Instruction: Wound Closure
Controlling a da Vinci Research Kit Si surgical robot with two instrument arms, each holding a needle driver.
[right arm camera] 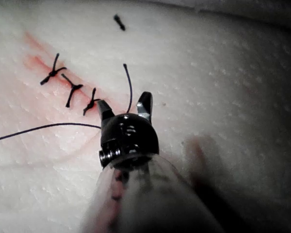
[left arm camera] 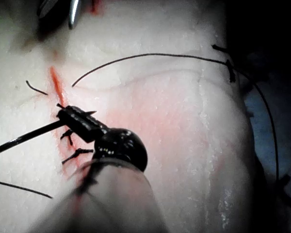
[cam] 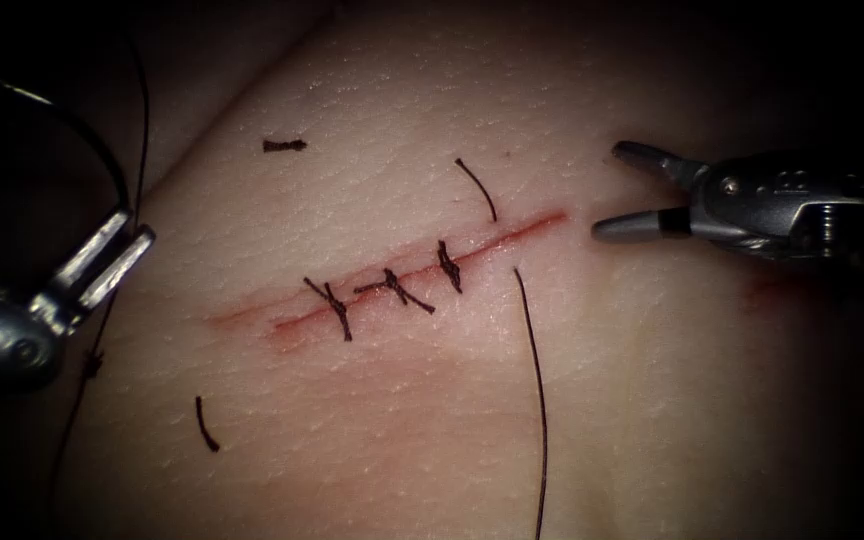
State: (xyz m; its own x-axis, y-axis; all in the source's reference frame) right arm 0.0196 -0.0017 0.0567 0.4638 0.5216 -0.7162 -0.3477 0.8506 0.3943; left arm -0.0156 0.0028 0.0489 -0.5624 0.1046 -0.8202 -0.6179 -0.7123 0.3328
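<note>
1. Endoscope view: left tool [cam: 117,250], at the left edge, pinches the curved needle [cam: 82,135] near one end.
2. Right tool [cam: 617,190], at right, is spread and empty, just beyond the cut [cam: 402,275].
3. Thread [cam: 537,400] trails down over the tissue [cam: 452,420].

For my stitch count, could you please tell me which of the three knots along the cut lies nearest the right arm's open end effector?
The rightmost knot, nearest the open right end effector; the middle knot and left knot lie farther left along the cut.
</note>
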